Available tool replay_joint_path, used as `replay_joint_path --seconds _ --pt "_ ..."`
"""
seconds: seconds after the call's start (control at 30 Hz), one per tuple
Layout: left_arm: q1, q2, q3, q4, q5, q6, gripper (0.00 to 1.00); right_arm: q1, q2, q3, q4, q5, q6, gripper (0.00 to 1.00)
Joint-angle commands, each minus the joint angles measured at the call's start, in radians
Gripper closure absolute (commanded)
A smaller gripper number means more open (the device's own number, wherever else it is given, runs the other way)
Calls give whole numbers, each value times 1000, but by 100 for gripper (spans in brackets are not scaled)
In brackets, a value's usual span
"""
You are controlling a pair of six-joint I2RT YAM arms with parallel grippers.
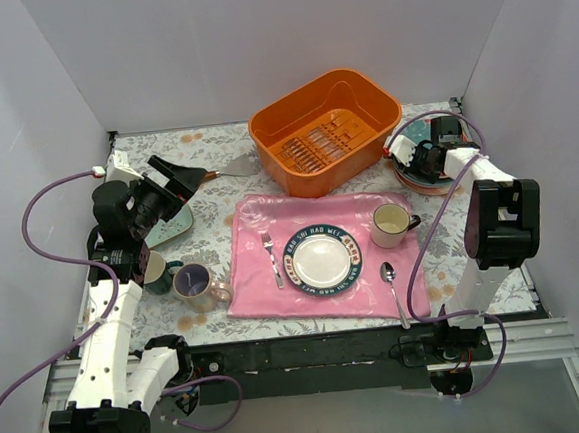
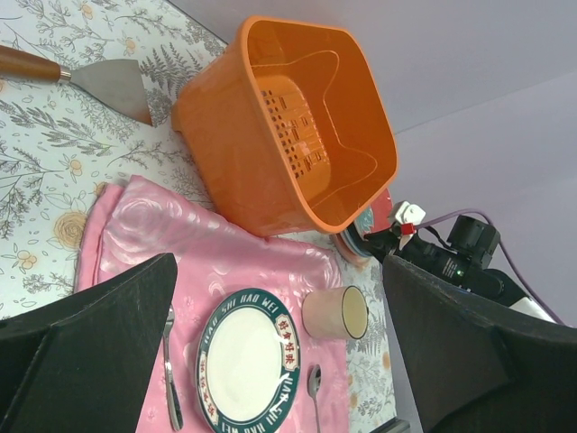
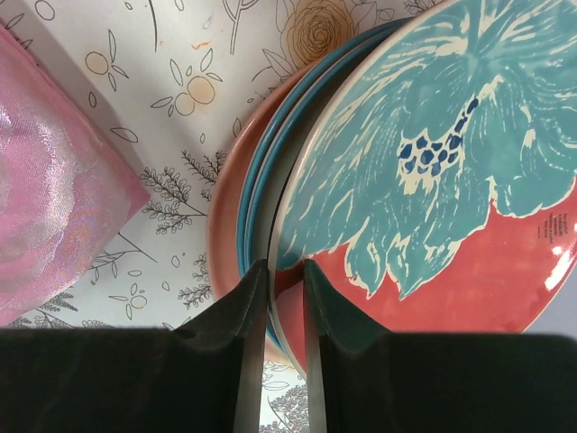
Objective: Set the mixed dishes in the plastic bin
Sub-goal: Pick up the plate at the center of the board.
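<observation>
While your right gripper sits at the edge of the plate stack, its two fingers are pulled almost together, with the rim of the floral plate running into the narrow gap between them. Looks like a proper pinch on that top plate to me, but the rim gets lost in the dark down there, so take it with a grain of salt. Under the floral plate you can see a teal rim and a pinkish rim peeking out on the left. The stack sits on the table just beside the right end of the orange bin, over at the far right.

Your left gripper is spread wide and holding nothing. It hangs above the mint plate on the far left, pointed toward the bin. The green mug and the lavender-lined mug stand right next to each other, just left of the pink cloth.

On the cloth you've got the lettered plate with a fork on its left, plus the cream mug and a spoon to its right. A spatula lies between the left gripper and the bin.
</observation>
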Motion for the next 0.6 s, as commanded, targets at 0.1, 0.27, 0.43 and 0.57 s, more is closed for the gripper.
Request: replay_joint_path --seconds 0.1,0.27,0.43,0.57 --pt "-3 -20 -10 10 6 -4 2 -4 -10 -15 -4 2 -24 86" --pt "-3 -15 -8 10 9 -9 2 -4 -38 -12 -53 1 -19 91" --pt "-3 -17 -10 10 10 -10 2 -4 -63 -15 -97 -18 -7 97" --pt "-3 -23 -13 12 12 -9 2 -4 -78 -6 -137 -34 1 99"
